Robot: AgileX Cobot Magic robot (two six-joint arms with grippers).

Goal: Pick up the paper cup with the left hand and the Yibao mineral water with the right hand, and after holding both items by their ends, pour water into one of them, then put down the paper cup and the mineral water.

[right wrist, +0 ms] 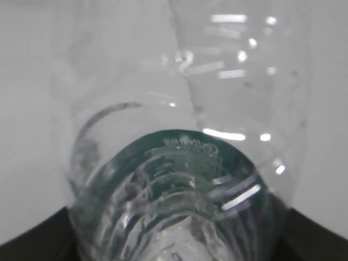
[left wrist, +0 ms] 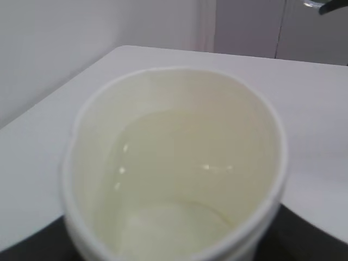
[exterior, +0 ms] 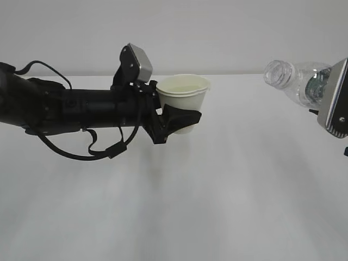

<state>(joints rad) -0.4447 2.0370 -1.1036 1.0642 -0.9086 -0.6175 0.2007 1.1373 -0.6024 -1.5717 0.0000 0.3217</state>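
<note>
In the left wrist view the paper cup (left wrist: 174,168) fills most of the picture, its base cut off at the lower edge, and the fingers holding it show only as dark corners beside it. The cup is white with a rolled rim and a pale cream inside, where clear water with small glints lies. In the right wrist view the water bottle (right wrist: 185,163) is so close that its ribbed clear body blurs; the green label shows through the plastic, and the fingers are mere dark wedges at the bottom corners.

From the exterior view, the left hand (exterior: 174,117) holds the cup (exterior: 184,98) upright in the air above the white bench (exterior: 217,190), black fingers (exterior: 182,118) closed across the lower half of its wall. Well apart to the right, the right hand (exterior: 326,100), cut off by the picture's edge, grips the bottle (exterior: 296,79) around its lower part, tilted with the open neck pointing left toward the cup.
</note>
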